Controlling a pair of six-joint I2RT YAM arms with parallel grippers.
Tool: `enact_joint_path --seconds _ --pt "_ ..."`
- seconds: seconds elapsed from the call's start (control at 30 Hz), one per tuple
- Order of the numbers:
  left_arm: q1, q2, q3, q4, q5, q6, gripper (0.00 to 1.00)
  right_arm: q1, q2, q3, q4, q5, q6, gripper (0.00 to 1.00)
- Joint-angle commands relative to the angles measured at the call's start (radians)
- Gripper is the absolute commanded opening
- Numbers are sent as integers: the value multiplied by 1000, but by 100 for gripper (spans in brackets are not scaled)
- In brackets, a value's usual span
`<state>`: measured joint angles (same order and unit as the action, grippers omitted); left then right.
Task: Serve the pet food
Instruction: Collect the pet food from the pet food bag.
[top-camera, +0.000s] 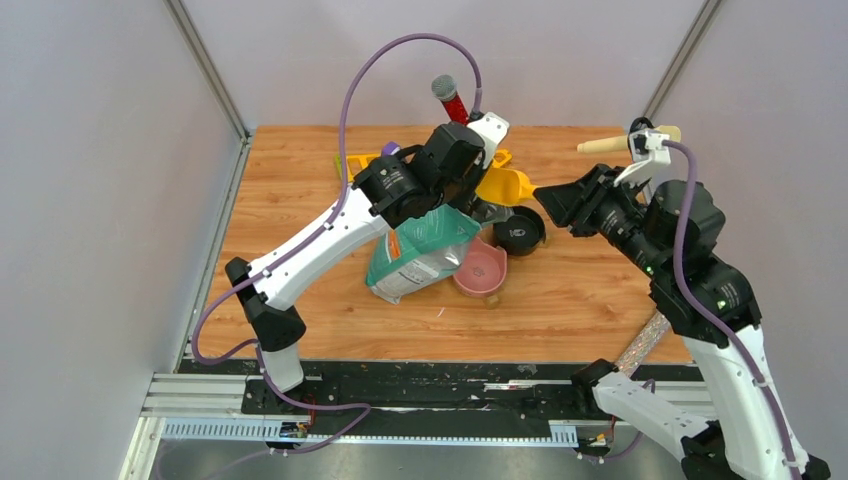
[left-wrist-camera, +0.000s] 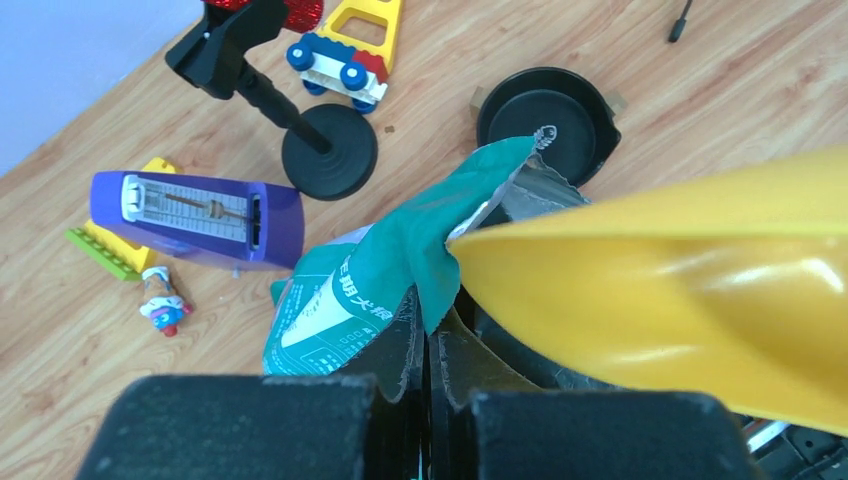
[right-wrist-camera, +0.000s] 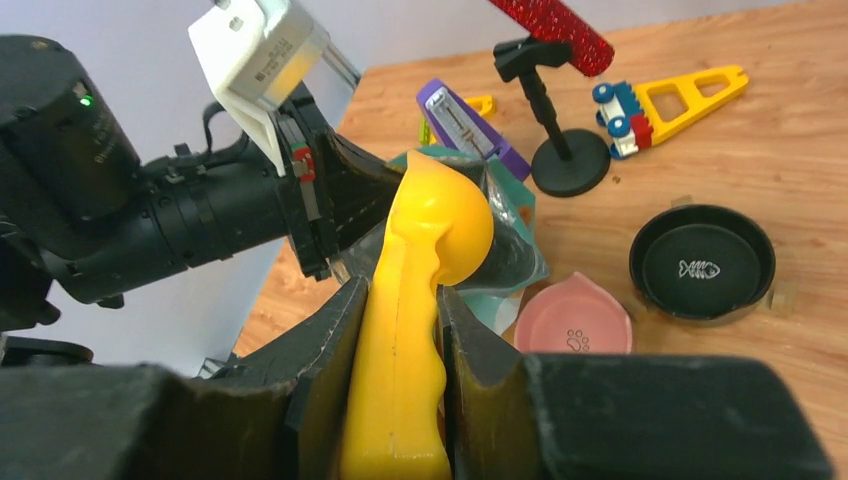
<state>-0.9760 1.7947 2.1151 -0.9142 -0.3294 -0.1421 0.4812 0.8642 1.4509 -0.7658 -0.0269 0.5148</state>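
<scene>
Pet-food bag (top-camera: 415, 262), crinkly teal, seemingly foil-lined

One overhead view, two wrist views.
Top looks down on the whole table (top-camera: 290, 200); the close wrist views, probably angled downward, share the green bag (left-wrist-camera: 400, 250) and black bowl (left-wrist-camera: 545, 115).

Open bench (top-camera: 590, 295) right of the bowls, and a free strip along the left side. Bag (top-camera: 425, 255) blocks mid-bench, with the left arm (top-camera: 320, 235) slanting over it and the scoop (top-camera: 505, 185) at its mouth. Pink bowl (top-camera: 482, 270) just beside the bag, black bowl (top-camera: 520, 232) close behind. Back edge crowded: mic stand (top-camera: 450, 97), metronome (left-wrist-camera: 200, 210), toy car (left-wrist-camera: 345, 50).
</scene>
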Motion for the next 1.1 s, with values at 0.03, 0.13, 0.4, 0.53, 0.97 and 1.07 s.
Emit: enact_joint_path --seconds 0.03,0.13,0.4,0.53,0.97,1.07 --pt "-10 -33 74 134 -35 55 0 2 64 62 -63 -69 5 0" --pt "-11 -38 79 137 -38 63 0 2 98 78 -79 -93 0 0" --pt "-11 -50 74 146 -67 82 0 4 208 111 -212 -93 -77 0" --pt "-12 -49 59 172 -68 82 0 5 262 144 -246 12 -125 0" --pt "-12 -70 15 224 -86 73 0 150 543 299 -334 144 -171 0" --pt "-12 -85 -7 246 -84 69 0 188 574 287 -331 151 -159 0"
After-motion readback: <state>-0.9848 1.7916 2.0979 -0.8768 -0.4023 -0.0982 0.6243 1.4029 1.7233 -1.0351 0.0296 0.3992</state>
